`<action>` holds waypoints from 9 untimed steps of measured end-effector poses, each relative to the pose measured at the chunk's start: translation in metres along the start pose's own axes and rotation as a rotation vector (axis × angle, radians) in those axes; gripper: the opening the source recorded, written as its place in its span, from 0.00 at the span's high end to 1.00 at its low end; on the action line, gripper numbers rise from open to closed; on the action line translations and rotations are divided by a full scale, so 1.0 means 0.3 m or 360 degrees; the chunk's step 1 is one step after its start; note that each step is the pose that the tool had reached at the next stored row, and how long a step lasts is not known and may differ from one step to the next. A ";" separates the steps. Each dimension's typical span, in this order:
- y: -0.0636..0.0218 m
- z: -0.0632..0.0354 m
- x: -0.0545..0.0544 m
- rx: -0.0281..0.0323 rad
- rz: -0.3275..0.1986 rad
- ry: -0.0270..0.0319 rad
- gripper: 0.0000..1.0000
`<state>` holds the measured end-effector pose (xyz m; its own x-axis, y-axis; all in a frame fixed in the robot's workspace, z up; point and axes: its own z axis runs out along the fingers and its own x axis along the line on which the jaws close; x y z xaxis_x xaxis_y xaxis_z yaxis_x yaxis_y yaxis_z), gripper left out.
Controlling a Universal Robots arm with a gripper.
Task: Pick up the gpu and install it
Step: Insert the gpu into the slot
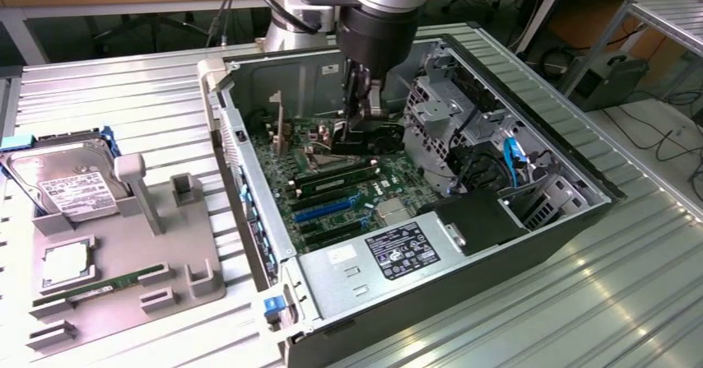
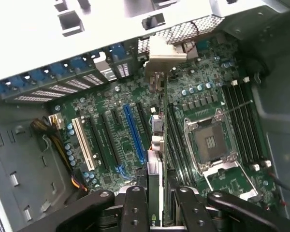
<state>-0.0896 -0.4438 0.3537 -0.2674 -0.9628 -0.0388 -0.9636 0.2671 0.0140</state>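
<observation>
My gripper [image 1: 357, 133] reaches down inside the open computer case [image 1: 247, 179], over the motherboard [image 1: 329, 187]. In the wrist view the gripper [image 2: 157, 208] is shut on the gpu [image 2: 154, 179], seen edge-on as a thin upright card between the black fingers [image 2: 135, 203]. The card runs away from the fingers to its silvery bracket [image 2: 162, 55], which sits close to the case's rear slot wall. It stands over the strip of board between the blue expansion slot [image 2: 134, 133] and the bare CPU socket [image 2: 212, 142]. I cannot tell whether its edge touches a slot.
A grey tray [image 1: 187, 236] at the exterior view's left carries a hard drive [image 1: 66, 183], a CPU [image 1: 66, 261] and a green RAM stick [image 1: 94, 290]. Inside the case, a drive cage [image 1: 445, 125] and power supply [image 1: 401, 249] crowd the gripper's surroundings.
</observation>
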 end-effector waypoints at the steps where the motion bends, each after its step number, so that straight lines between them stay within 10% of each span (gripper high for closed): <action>1: 0.000 0.002 0.000 -0.00011 -0.0028 0.00004 0.74; 9: 0.005 0.024 0.020 -0.00094 -0.0242 0.00034 0.74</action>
<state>-0.0928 -0.4488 0.3463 -0.1184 -0.9922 -0.0388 -0.9929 0.1179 0.0140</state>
